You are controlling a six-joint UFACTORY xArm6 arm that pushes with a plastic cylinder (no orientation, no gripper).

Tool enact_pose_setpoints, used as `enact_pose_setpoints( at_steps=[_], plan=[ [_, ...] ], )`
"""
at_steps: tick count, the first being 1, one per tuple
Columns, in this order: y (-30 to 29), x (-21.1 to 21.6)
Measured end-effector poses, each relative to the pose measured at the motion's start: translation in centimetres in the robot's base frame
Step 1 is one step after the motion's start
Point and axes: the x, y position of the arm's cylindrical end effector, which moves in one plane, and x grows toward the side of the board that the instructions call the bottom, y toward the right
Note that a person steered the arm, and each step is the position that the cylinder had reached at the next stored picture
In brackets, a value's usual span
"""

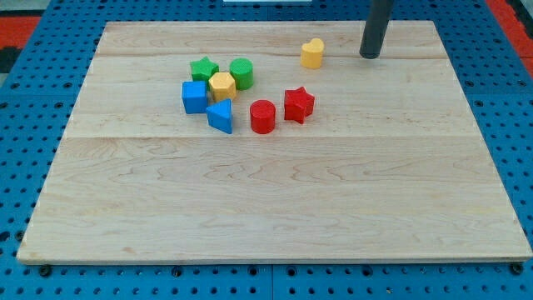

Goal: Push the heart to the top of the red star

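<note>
A yellow heart (312,52) lies near the view's top, above and slightly right of the red star (298,105). My tip (369,56) rests on the board to the right of the heart, apart from it by about a block's width. The red star sits near the board's middle, with a red cylinder (262,116) touching or nearly touching its left side.
A cluster lies left of the star: a green star (203,69), a green cylinder (241,73), a yellow hexagon (222,86), a blue cube (194,97) and a blue triangle (221,115). The wooden board (275,208) sits on a blue perforated base.
</note>
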Motion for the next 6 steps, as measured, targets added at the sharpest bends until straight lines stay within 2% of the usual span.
enact_pose_setpoints(
  at_steps=[1,2,4,5,6],
  plan=[
    [-0.9,-3.2],
    [-1.8,-3.6],
    [-7.5,-0.8],
    [-7.8,-3.0],
    [-10.9,-0.8]
  ],
)
